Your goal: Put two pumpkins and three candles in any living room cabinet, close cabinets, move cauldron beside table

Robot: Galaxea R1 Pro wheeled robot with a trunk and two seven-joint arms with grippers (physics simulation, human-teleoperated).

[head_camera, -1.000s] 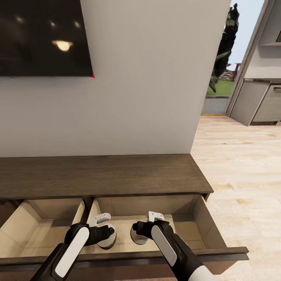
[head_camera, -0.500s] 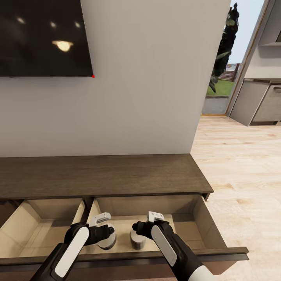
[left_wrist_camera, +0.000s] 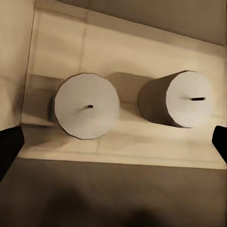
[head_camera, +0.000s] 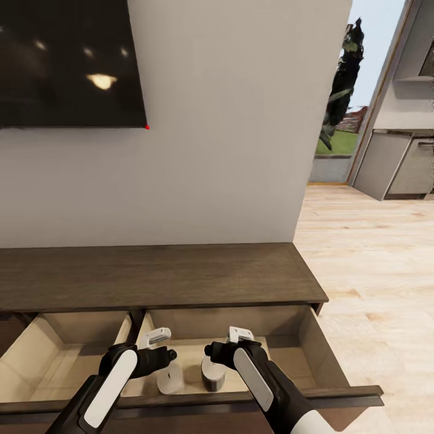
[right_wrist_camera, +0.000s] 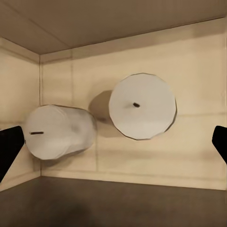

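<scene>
Candles (head_camera: 190,378) dropped onto drawer (head_camera: 301,343) floor.

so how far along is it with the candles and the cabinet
Done: two candles, one below the left end effector and one below the right end effector, stand inside the open drawer of the cabinet. In hand: nothing; both end effectors are open above them. Left: closing the drawers, plus the third candle, both pumpkins and the cauldron, none of which can be judged here.
</scene>
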